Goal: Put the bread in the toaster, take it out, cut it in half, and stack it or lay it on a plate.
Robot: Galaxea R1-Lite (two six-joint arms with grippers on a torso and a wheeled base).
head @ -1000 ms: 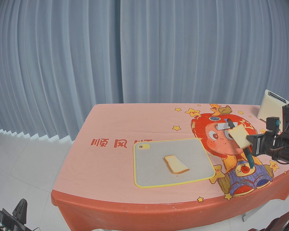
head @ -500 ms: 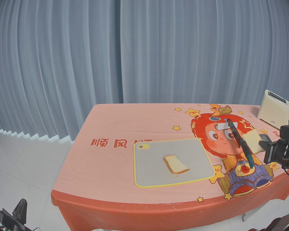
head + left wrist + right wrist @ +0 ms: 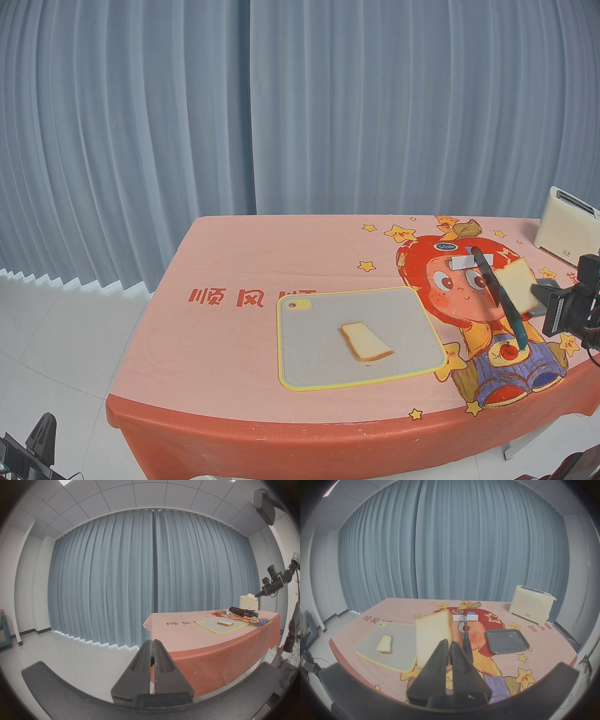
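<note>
Bright, even light comes from ceiling panels (image 3: 65, 482) overhead. The surface (image 3: 250, 262) and the face of the held bread (image 3: 432, 639) are lit evenly, with soft, faint shadows. The curtain (image 3: 312, 106) folds bow toward the edges, and both wrist views go dark at their corners.

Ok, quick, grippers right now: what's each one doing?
Left gripper: closed, empty.
Right gripper: closed on the bread slice.

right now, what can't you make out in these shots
Toaster: cut off by the head view's right edge; slot insides too small to tell.
Tray: head view, mostly hidden behind the right gripper and its bread slice.
Bread slice: right wrist view, lower corner covered by the gripper's fingers.
</note>
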